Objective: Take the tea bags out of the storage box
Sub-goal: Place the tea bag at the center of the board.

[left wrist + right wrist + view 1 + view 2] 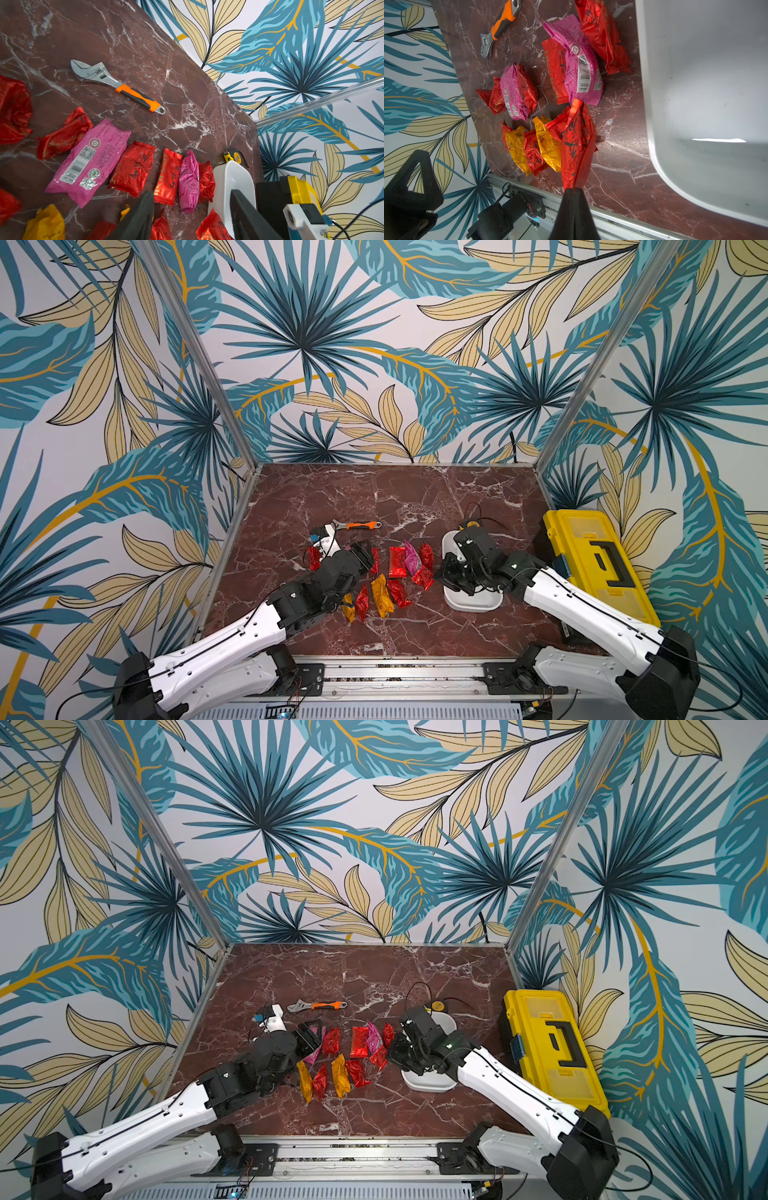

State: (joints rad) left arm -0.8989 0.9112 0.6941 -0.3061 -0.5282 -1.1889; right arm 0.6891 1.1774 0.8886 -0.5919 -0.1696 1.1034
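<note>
The right tool (574, 190) pinches a red tea bag (578, 143) just left of the white box (652, 135); both top views hide this grip. The left tool (190, 194), spread, hovers over the other tea bags (392, 568) on the tabletop (415, 506).

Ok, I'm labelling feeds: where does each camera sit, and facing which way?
Both top views: high behind the arms, looking down on tea bags and storage box; both arms show.
Left wrist: faces adjustable wrench and walls past open left fingers.
Right wrist: faces the table past shut right fingers pinching a red tea bag.
Shared: every view shows the wrench.
</note>
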